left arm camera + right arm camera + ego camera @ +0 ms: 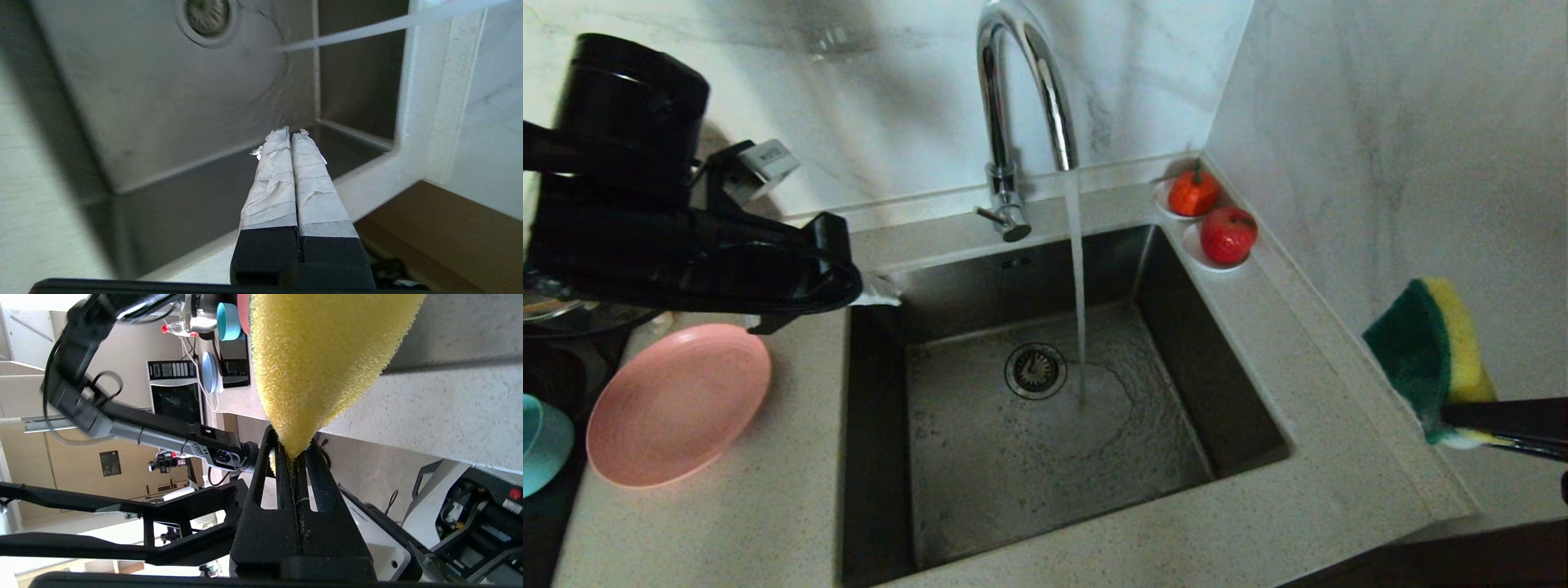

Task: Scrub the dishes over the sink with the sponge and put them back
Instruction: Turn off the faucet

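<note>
At far left I see the bowl (541,445) cut off by the frame, the plate (678,404) beside it on the counter (768,506); I can't find the spoon. My left gripper (291,139) hangs pressed together, empty, at the sink's (1241,392) left rim. Tap (1013,106) runs, I'd guess for rinsing. My right gripper (292,457) pinches the sponge (1429,355), well clear of the water.
</note>
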### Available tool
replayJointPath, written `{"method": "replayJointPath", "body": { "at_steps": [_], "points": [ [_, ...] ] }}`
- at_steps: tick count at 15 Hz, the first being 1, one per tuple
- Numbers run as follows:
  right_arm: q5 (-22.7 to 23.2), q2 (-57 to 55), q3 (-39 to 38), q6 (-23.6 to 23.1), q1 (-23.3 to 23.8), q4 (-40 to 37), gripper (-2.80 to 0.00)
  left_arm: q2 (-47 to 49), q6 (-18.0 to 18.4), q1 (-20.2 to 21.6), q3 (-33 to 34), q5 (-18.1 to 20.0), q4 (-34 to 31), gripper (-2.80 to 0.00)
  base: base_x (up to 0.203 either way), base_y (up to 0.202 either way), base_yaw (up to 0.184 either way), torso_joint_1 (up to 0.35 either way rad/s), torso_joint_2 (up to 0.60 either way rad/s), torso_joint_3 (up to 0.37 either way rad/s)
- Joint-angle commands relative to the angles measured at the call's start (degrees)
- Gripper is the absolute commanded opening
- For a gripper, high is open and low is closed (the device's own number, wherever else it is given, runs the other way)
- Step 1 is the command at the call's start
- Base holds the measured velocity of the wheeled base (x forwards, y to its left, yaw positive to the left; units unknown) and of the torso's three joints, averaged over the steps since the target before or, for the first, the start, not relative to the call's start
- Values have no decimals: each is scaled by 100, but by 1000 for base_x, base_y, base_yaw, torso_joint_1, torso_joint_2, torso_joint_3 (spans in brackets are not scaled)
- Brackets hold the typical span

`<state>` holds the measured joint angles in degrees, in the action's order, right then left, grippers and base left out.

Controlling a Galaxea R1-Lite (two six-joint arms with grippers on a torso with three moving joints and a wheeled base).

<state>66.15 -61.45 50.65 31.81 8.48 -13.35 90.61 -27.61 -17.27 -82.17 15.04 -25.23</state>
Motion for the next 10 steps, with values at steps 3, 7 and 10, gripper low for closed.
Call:
{"method": "replayJointPath", "body": {
  "at_steps": [3,7,10],
  "points": [
    [82,19,-158,19,13,49,-280,810,-419,-379,-465,7,-198,-280,0,0,0,0,0,0],
    [82,-77,-362,27,13,332,-280,1326,-836,-562,-1042,15,-212,-280,0,0,0,0,0,0],
    [78,-139,-408,19,13,355,-280,1576,-899,-590,-1325,18,-210,-280,0,0,0,9,-1,2]
  ]
}}
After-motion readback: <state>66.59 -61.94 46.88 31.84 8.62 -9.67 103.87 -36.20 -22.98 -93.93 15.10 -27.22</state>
